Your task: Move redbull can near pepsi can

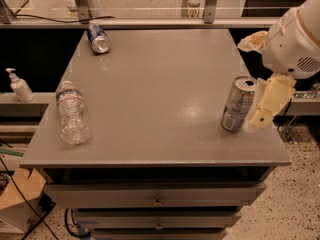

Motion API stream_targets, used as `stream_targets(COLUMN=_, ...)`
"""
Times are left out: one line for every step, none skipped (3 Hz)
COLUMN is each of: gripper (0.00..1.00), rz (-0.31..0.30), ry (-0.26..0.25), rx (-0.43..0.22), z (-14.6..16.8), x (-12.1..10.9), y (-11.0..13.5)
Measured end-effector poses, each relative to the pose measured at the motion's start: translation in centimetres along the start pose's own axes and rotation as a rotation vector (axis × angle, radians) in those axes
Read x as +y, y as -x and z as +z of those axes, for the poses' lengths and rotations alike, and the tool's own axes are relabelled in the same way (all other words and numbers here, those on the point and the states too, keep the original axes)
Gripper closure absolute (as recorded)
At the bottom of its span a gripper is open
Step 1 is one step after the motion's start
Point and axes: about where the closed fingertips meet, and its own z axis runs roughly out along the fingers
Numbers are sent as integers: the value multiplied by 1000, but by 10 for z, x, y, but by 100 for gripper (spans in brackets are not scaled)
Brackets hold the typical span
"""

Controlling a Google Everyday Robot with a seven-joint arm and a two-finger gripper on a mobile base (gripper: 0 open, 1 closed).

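The gripper (253,82) hangs at the desk's (160,89) right edge, jaws spread, beside the upright redbull can (238,105); the pepsi can (97,38) lies far-left.

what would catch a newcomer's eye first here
The cream end effector hangs at the right edge of the table, just beside the upright redbull can. The pepsi can lies on its side at the far left corner; a clear bottle lies front left.
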Motion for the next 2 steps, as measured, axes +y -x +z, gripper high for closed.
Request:
stream_targets(gripper=0, rz=-15, ry=-17, rx=6, z=19, x=-15, y=-5)
stream_targets(gripper=0, rz=-18, ry=-10, rx=28, z=39, x=-25, y=-14)
